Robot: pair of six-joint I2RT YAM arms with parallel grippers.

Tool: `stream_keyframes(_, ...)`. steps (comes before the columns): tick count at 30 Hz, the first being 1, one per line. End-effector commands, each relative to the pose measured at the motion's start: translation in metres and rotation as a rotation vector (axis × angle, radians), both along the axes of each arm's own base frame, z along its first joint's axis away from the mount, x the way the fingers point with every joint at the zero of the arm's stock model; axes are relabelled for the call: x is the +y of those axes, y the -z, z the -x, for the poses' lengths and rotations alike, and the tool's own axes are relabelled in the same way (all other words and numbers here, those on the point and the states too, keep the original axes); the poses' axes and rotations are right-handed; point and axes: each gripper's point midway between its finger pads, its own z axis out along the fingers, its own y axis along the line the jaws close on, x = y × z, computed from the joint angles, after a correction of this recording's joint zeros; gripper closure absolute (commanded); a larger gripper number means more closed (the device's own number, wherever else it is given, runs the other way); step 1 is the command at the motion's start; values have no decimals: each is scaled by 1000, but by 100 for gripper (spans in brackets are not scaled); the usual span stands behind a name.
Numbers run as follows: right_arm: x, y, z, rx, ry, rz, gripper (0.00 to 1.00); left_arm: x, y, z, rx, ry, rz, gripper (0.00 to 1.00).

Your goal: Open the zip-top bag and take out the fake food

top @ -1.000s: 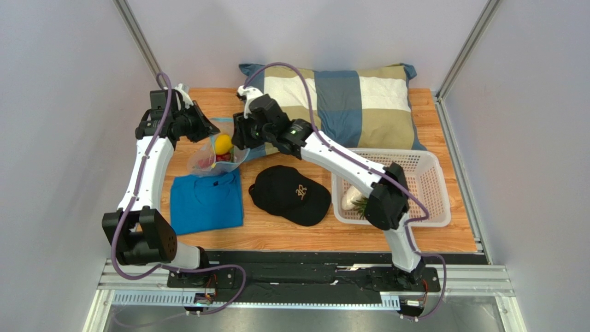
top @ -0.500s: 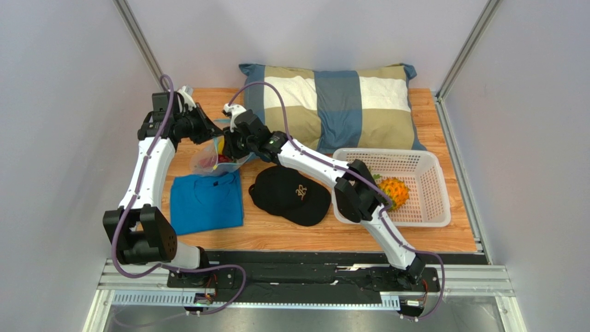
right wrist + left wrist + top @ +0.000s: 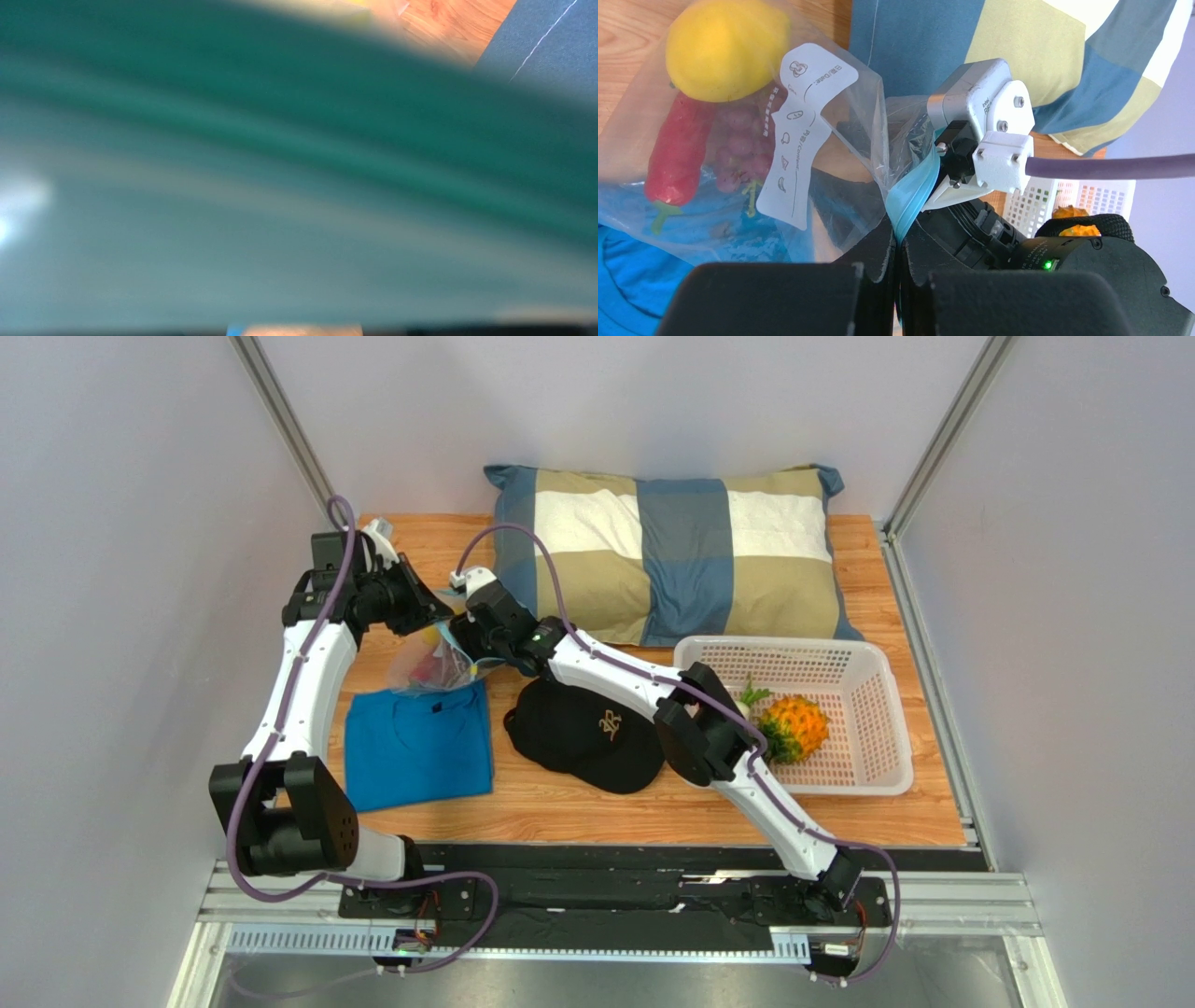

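The clear zip-top bag [image 3: 425, 669] hangs at the left of the table, above a blue shirt. My left gripper [image 3: 899, 234] is shut on its teal zip strip [image 3: 915, 199] and holds the mouth up. Inside the bag lie fake food pieces: a yellow lemon [image 3: 727, 45], a red chili [image 3: 678, 150] and dark red grapes [image 3: 741, 140]. My right gripper [image 3: 460, 634] is pushed against the bag's mouth, its fingers hidden by the plastic. Blurred teal fills the right wrist view. An orange pineapple [image 3: 794, 727] lies in the white basket.
A white basket [image 3: 870, 672] stands at the right. A black cap [image 3: 582, 731] lies in the middle, under the right forearm. The folded blue shirt [image 3: 418, 745] lies at the front left, and a checked pillow [image 3: 673, 553] lies along the back.
The right arm has moved down into the bag's mouth. Its elbow has shifted, and the pineapple in the basket now shows. The left gripper still grips the strip.
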Motion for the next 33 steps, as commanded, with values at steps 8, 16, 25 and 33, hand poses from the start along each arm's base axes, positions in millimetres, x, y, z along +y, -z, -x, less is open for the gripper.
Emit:
stream_keyframes(8, 6, 32, -9, -6, 10, 10, 29, -1, -19, -6, -66, 1, 14, 100)
stream_keyframes(16, 19, 54, -16, 38, 1, -77, 32, -2, -10, -2, -42, 1, 15, 100)
stream_keyframes(25, 25, 48, -16, 80, -39, -131, 92, -1, -12, 2, -43, -2, 10, 100)
stream_keyframes(33, 24, -41, -8, 56, -36, -240, 100, 16, -1, -1, -30, -36, -90, 100)
